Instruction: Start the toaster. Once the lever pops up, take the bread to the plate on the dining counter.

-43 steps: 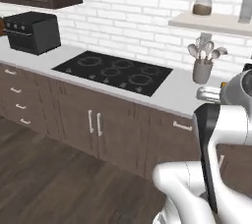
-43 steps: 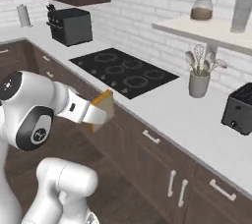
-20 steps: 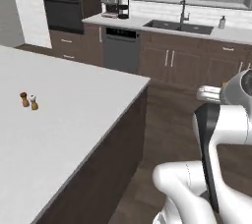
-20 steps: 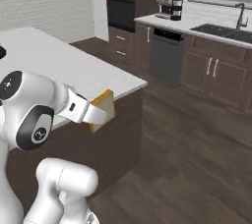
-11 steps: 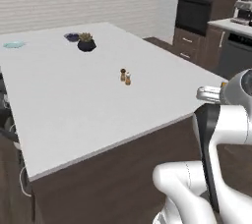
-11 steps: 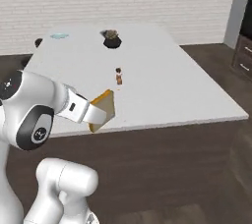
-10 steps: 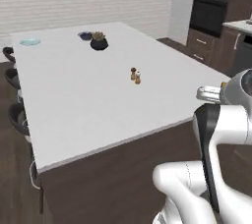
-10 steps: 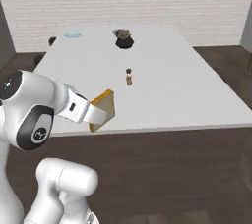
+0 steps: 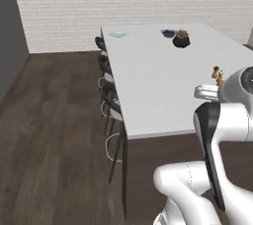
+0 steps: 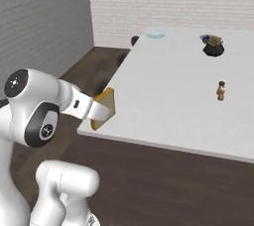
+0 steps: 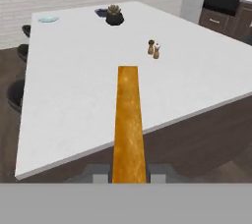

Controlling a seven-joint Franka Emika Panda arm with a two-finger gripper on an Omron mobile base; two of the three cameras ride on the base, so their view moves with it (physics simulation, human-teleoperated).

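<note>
While my jaws pinch the bread (image 11: 129, 120) edge-on, clear of the dining counter (image 11: 88, 80), the plate (image 11: 47, 19) waits at the far corner.

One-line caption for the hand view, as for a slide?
Bread held edge-on in the jaws, facing the dining counter, with the plate at its far corner.

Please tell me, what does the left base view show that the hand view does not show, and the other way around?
The left base view alone shows the grey wall to the left of the dining counter and the wide stretch of dark floor beside it. The hand view alone shows the bread edge-on, gripped by the end effector, and dark cabinets beyond the counter's far side. Both share the white counter top, the plate at its far corner, the dark pot with a plant, the small shakers and the stools along one side.
</note>
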